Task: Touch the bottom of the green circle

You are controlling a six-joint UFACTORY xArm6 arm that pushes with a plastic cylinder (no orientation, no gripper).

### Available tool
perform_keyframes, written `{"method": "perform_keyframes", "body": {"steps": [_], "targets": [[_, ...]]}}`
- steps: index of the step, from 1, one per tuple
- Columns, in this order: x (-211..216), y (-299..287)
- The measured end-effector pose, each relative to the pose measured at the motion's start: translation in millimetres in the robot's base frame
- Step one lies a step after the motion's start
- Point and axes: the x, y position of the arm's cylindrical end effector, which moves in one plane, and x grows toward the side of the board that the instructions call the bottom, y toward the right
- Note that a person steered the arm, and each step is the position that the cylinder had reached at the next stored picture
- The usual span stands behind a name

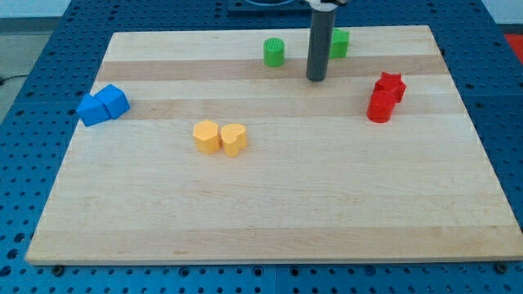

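**Tip poised to the right of the green circle, with another green block close behind**

Nearest the view's bottom, the pale wooden board [270, 220] is bare, its grain running in long lengthwise strips with a smooth matte finish. Further up, well to the lower left of my tip [316, 79], two yellow blocks sit touching: a yellow hexagon-like block [207, 136] and a yellow heart-like block [234, 140], both with a soft plastic sheen. Far to the tip's left are two blue blocks [103, 104], angular and pressed together. To the tip's right, a red cylinder [379, 106] stands against a red star [391, 85].

There are no fingers here to spread or press together; the arm ends in a plain dark rod, round and smooth, its tip resting on the board.

The green circle [274, 52], a short upright cylinder, lies up and to the left of the tip, near but apart. Just behind the rod, partly hidden, is a second green block [339, 43] whose shape I cannot make out.

The risk, as I judge it: a direct diagonal line would strike the circle's right side rather than its bottom edge, and its round wall would let it roll off or skid towards the board's top edge. Too firm a push would shove it rather than touch it.
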Motion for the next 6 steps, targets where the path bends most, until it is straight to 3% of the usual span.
{"method": "perform_keyframes", "body": {"steps": [1, 3, 6], "targets": [[0.6, -21.0], [-36.8, -59.0], [-42.6, -76.5]]}}
